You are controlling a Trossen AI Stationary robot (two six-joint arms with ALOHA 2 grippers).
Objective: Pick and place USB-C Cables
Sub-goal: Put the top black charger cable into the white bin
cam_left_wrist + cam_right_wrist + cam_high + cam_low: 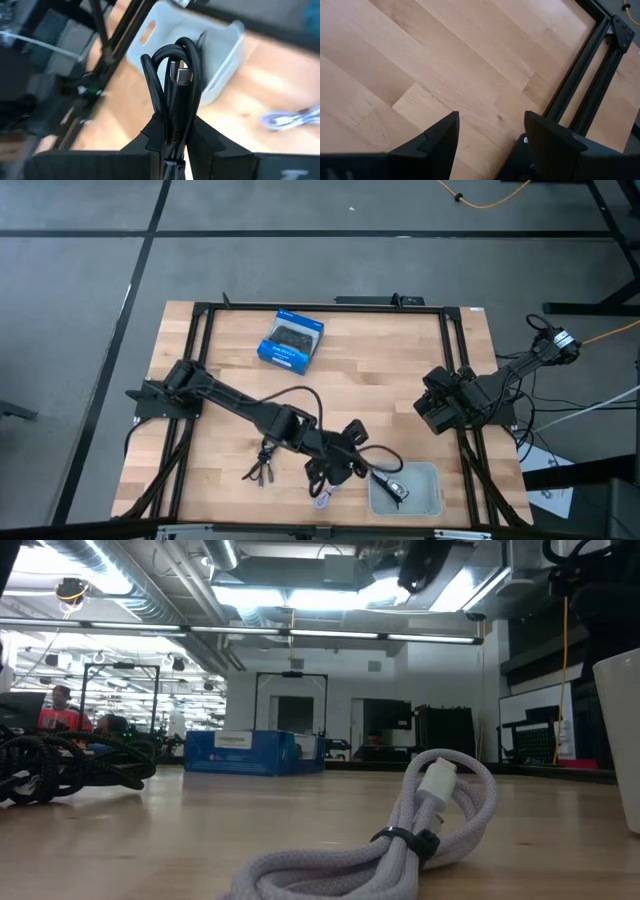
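While left fingers (176, 145) pinch black cable (176, 75), blue box (291, 340) print unreadable.

A blue box (291, 340) lies flat on the wooden table (380, 370), toward its far edge and set at an angle just inside the black frame (320, 308) that borders the tabletop. A pale grey bin (425, 498) sits at the table's near edge, well apart from the box.
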